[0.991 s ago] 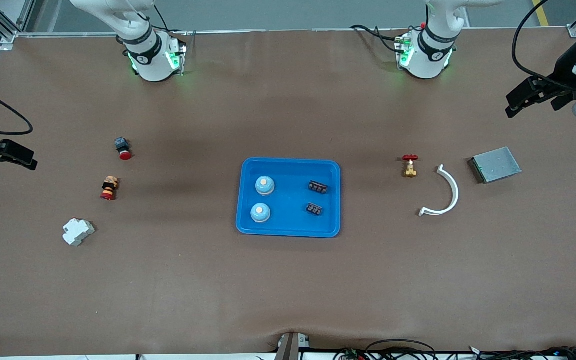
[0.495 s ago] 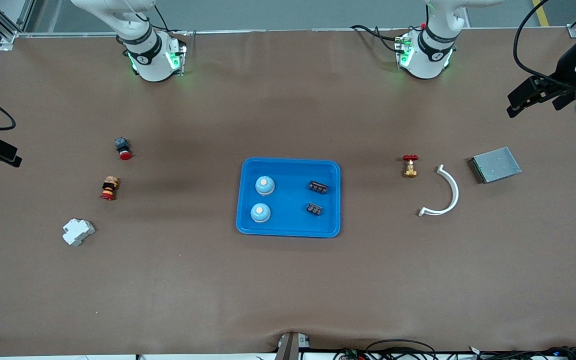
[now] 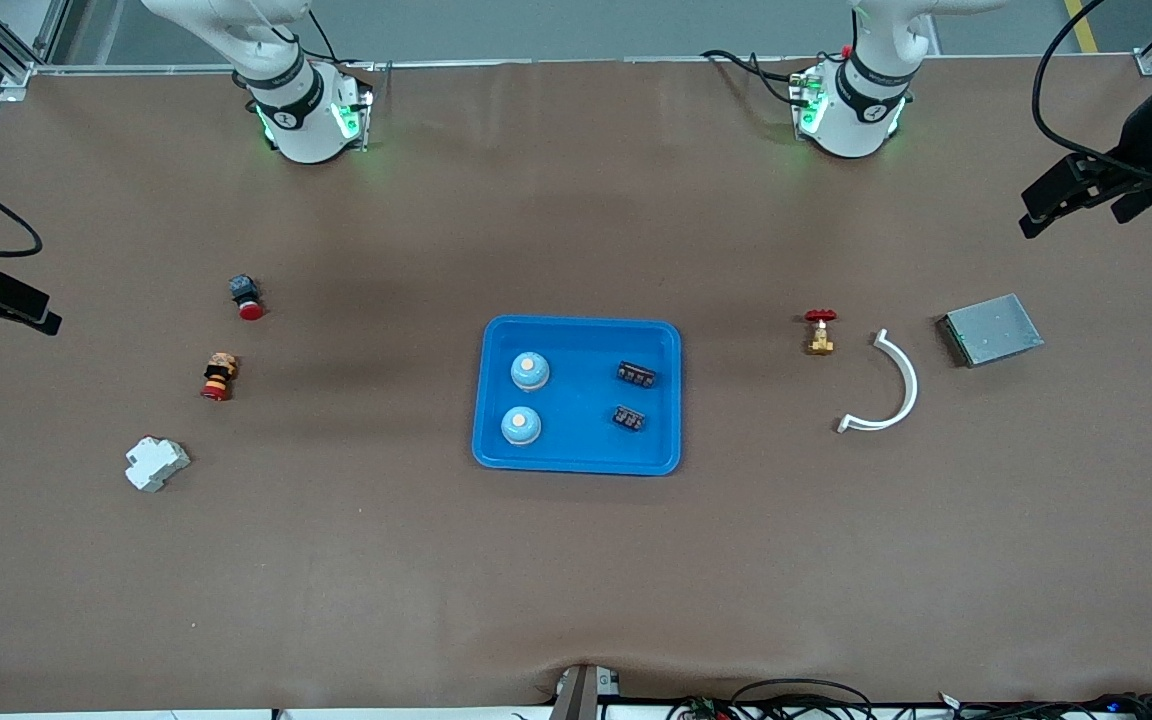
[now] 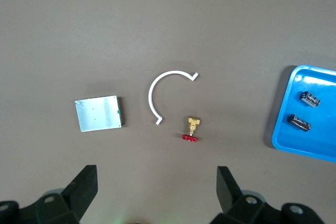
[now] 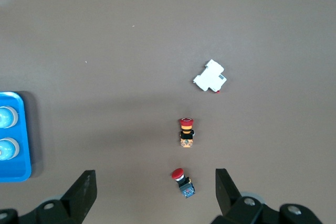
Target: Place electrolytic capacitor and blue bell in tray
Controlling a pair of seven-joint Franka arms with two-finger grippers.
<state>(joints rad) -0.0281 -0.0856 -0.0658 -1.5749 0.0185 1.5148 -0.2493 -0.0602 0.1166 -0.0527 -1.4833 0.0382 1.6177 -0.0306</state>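
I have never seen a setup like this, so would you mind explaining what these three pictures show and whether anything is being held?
Two robot arms share a brown table. The large picture looks down from across it; the other two come from cameras on the arms' wrists. The left end effector and the right end effector hang open and empty at their own ends. In the middle, a blue tray holds two blue bells and two dark capacitors. Outside it lie a small valve, a white curved strip, a grey plate, two red push buttons and a white block.
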